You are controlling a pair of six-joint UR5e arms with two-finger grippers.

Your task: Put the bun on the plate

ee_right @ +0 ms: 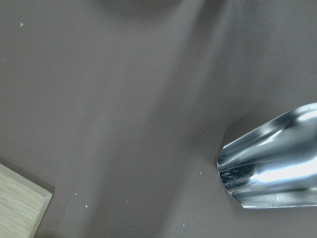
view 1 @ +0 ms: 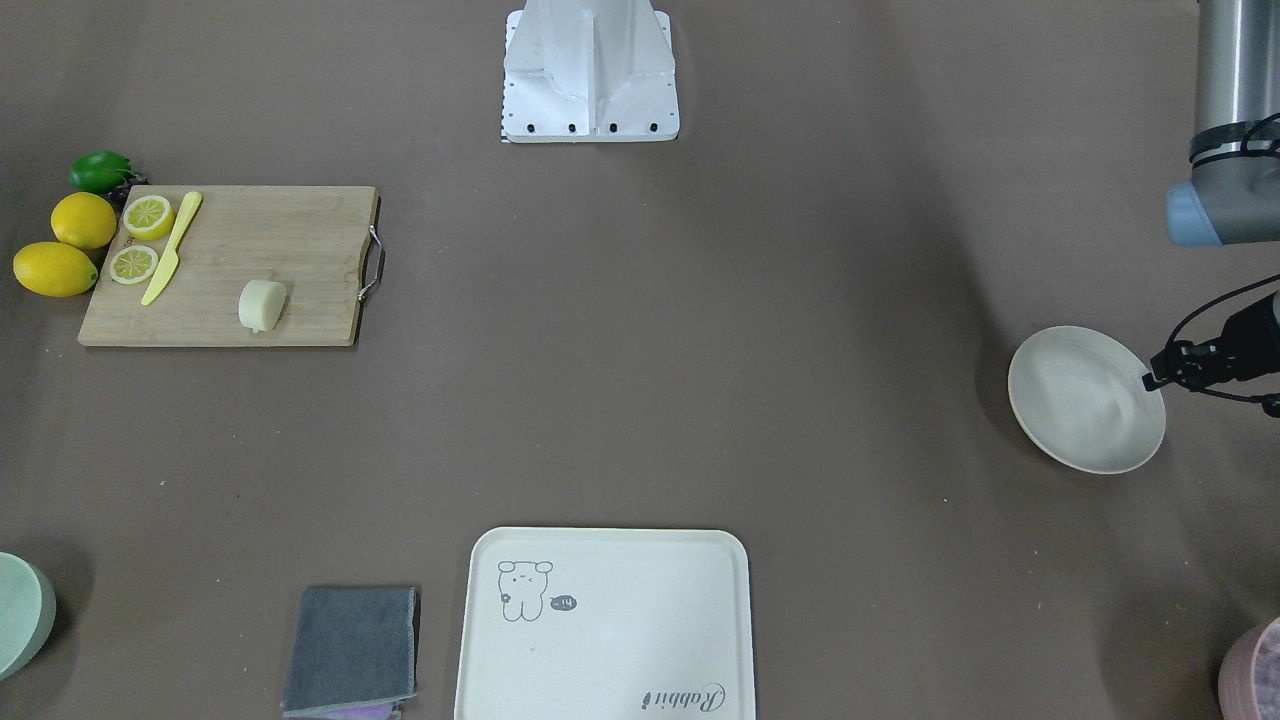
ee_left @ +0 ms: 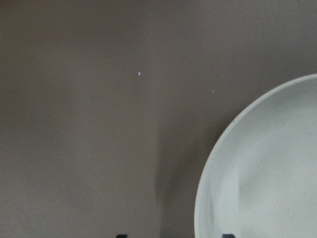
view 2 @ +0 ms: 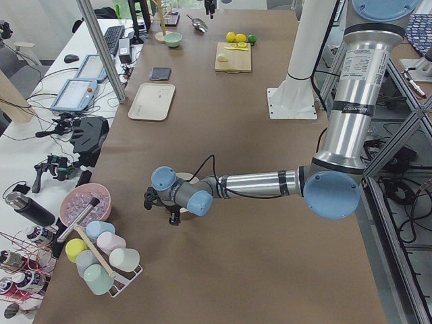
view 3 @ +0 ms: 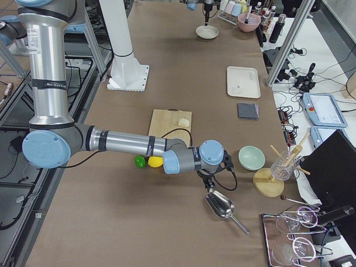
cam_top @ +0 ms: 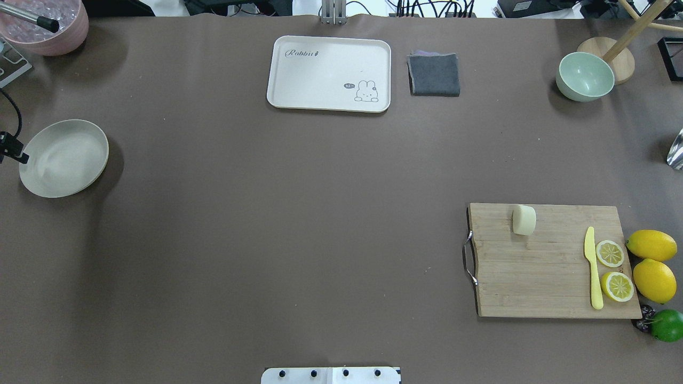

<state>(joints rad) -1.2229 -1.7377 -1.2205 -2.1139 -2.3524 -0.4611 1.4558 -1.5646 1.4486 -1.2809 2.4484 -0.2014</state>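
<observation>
The pale cream bun (cam_top: 524,220) lies on its own near the handle end of a wooden cutting board (cam_top: 544,277), also seen from the front (view 1: 262,304). The round cream plate (cam_top: 64,158) sits far off at the table's left end and holds nothing (view 1: 1086,398). My left gripper (ee_left: 174,236) hangs just beside the plate's rim (ee_left: 257,168), with only two dark fingertips showing, set apart and holding nothing. My right gripper (view 3: 210,178) hovers over a metal scoop (view 3: 221,207), off the far corner of the board. It is wide open.
Two lemons (cam_top: 652,264), a lime (cam_top: 667,324), lemon slices and a yellow knife (cam_top: 593,269) crowd the board's right end. A rabbit tray (cam_top: 329,73), grey cloth (cam_top: 434,74) and green bowl (cam_top: 585,77) line the far edge. A pink bowl (cam_top: 45,24) stands beyond the plate.
</observation>
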